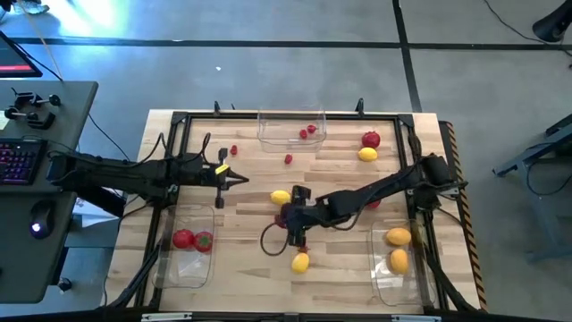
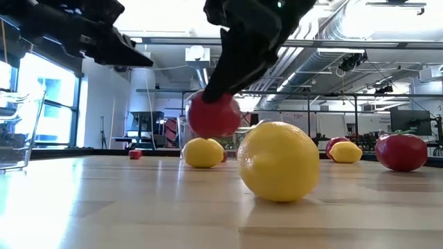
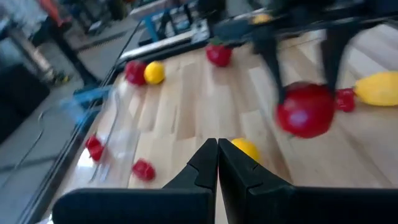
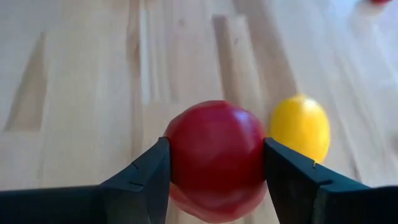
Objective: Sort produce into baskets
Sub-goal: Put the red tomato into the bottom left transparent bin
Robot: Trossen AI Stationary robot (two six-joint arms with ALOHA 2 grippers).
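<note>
Wooden tabletop, high view: right gripper (image 1: 296, 234) clamped on a round red tomato (image 1: 288, 221) at table centre; lemon (image 1: 300, 262) lies at its 6 o'clock, long axis roughly upright in frame. Far basket (image 1: 291, 128) holds red berries; left basket (image 1: 186, 257) two tomatoes; right basket (image 1: 399, 261) two orange lemons. Left gripper (image 1: 238, 179) is clenched empty at 10 o'clock. Low view: tomato (image 2: 213, 115) is held clear of the wood. Right wrist view: smooth, glossy tomato (image 4: 216, 160) is pinched between both fingers.
</note>
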